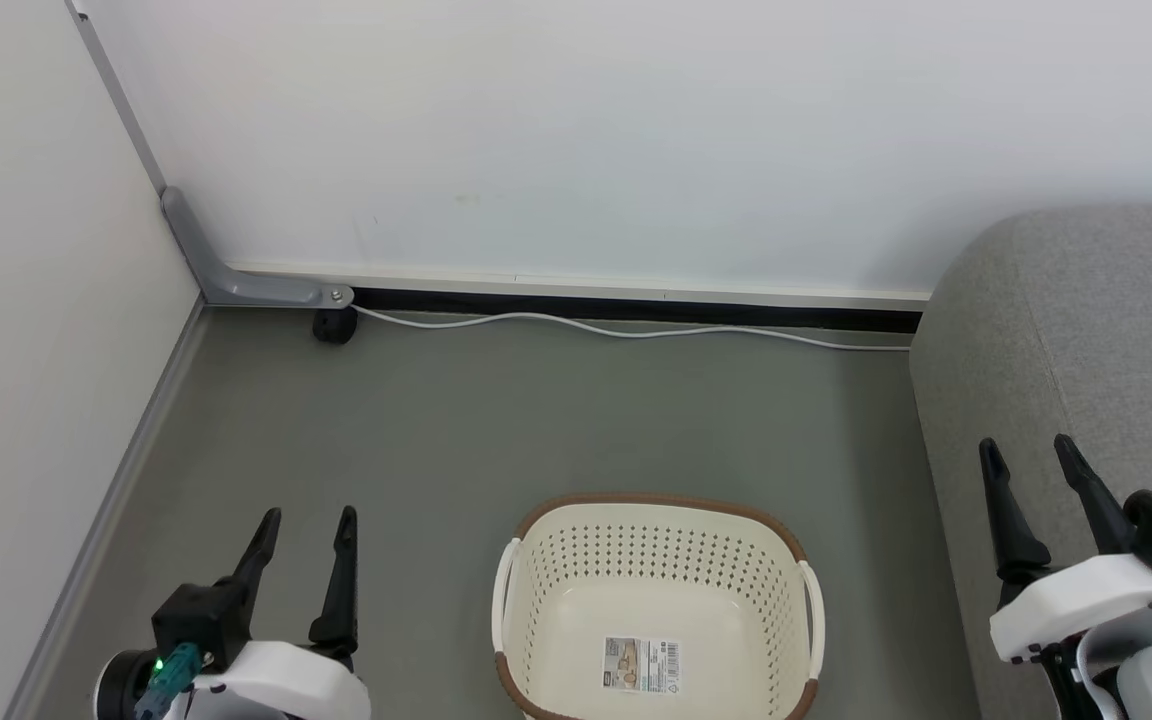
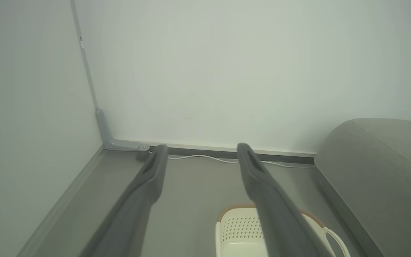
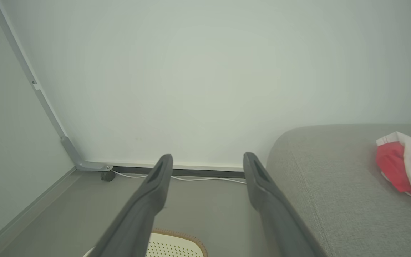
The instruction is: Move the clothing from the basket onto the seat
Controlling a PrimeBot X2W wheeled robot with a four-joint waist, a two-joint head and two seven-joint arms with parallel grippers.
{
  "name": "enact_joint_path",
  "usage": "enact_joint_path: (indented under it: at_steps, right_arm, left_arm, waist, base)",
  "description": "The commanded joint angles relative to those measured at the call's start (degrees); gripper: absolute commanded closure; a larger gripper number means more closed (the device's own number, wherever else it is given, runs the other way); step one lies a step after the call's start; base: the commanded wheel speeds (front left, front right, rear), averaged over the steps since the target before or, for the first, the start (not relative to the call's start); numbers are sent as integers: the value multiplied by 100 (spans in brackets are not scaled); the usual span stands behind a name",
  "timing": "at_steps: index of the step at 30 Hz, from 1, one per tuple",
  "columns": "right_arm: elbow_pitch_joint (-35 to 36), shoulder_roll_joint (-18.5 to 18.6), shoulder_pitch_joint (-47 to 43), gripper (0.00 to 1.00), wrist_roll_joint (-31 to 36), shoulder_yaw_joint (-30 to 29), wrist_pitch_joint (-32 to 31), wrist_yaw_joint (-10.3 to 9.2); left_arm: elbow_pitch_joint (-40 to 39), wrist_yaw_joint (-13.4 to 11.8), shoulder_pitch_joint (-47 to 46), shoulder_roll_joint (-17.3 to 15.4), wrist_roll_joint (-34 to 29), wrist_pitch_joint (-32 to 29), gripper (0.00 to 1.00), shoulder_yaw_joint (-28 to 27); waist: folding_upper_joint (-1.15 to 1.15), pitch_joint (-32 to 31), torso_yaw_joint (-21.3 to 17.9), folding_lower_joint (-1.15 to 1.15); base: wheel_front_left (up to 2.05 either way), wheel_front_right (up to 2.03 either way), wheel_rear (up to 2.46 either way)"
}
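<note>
The basket sat at the lower middle of the head view, bare inside but for its label. The clothing lay on the seat, at the right edge of the right wrist view. The moving did not look done to me; the clothing was still to go into the basket. The left gripper and right gripper hung with fingers apart, holding nothing. A white cable crossed the grey floor below the pale wall.
</note>
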State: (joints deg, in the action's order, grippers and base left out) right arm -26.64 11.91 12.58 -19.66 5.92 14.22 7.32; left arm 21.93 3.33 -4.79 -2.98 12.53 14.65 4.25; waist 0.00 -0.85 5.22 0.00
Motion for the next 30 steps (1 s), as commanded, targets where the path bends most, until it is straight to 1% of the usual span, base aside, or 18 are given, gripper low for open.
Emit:
enact_joint_path:
  at_steps: [1,5,11,17,26,30]
  right_arm:
    - [229,-11,-63,0,97,3,77,17]
    - [494,-223,-326,0,282,-261,77,17]
    - [825,-407,-633,0,561,-376,77,17]
    - [861,-455,-737,0,698,-320,77,17]
    - [815,-463,-716,0,741,-290,78,17]
    - [783,-469,-700,0,734,-289,78,17]
  left_arm:
    - [-204,-82,-38,-50,-71,35,0,-275]
    - [-369,-165,192,-24,-208,35,0,-458]
    - [-527,-218,386,0,-307,35,0,-599]
    - [-592,-215,439,7,-319,35,0,-664]
    - [-673,-304,500,9,-194,35,0,-536]
    - [-640,-293,488,10,-175,35,0,-502]
  waist:
    - [0,-29,5,0]
    - [0,-82,6,0]
    - [0,-101,-19,0]
    - [0,-83,-52,0]
    - [0,-65,-74,0]
    - [0,-63,-74,0]
  base:
    - [0,0,0]
    - [0,0,0]
    - [0,0,0]
    - [0,0,0]
    - [0,0,0]
    - [0,0,0]
